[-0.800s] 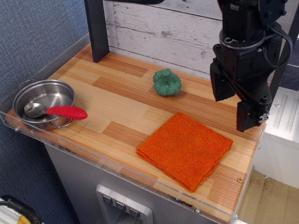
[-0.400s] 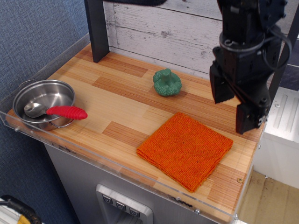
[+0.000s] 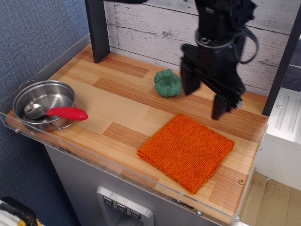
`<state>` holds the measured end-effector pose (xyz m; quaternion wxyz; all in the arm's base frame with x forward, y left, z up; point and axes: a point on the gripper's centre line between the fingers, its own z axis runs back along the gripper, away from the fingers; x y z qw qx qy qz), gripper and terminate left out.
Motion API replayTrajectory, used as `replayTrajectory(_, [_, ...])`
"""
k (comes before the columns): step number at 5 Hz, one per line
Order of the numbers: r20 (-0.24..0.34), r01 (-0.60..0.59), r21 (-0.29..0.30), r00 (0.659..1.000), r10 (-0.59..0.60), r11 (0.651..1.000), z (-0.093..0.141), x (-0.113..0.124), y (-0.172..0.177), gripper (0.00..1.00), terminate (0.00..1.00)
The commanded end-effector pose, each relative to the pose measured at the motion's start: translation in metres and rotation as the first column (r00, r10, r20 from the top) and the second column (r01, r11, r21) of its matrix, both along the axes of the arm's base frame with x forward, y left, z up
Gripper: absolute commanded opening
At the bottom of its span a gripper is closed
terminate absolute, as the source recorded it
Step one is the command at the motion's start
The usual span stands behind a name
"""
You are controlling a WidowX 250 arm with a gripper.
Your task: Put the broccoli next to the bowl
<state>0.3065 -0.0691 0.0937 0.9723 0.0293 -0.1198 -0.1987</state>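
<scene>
The teal-green broccoli [image 3: 168, 83] stands on the wooden counter near the back, just left of my gripper. My black gripper [image 3: 204, 99] hangs above the counter with its two fingers spread wide and nothing between them; its left finger [image 3: 189, 81] is close to the broccoli's right side. The shiny steel bowl [image 3: 60, 92] with loop handles sits at the front left corner, far from the broccoli.
A spoon with a red ribbed handle [image 3: 66, 113] lies in the bowl, over its rim. An orange knitted cloth [image 3: 186, 150] lies at the front right. A dark post [image 3: 98, 29] stands at the back left. A clear acrylic rim [image 3: 117, 165] edges the counter.
My gripper has moved left and toward the back wall, from above the counter's right edge to right beside the broccoli. The broccoli, bowl and cloth have not moved.
</scene>
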Motion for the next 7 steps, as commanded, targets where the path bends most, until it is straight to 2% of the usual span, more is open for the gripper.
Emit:
replayTrajectory(1, [0.082, -0.306, -0.013, 0.948, 0.306, 0.952, 0.007, 0.018, 0.065, 1.0, 0.0])
replayTrajectory(2, [0.09, -0.313, -0.026, 0.945, 0.314, 0.949, 0.002, 0.031, 0.086, 1.0, 0.0])
replayTrajectory(4, [0.083, -0.315, -0.053, 0.944, 0.319, 0.948, -0.017, 0.065, 0.104, 1.0, 0.0])
replayTrajectory(6, [0.044, -0.293, -0.097, 0.954, 0.298, 0.951, -0.035, 0.078, 0.101, 1.0, 0.0])
replayTrajectory(7, [0.032, -0.285, -0.1, 0.957, 0.289, 0.953, -0.038, 0.082, 0.097, 1.0, 0.0])
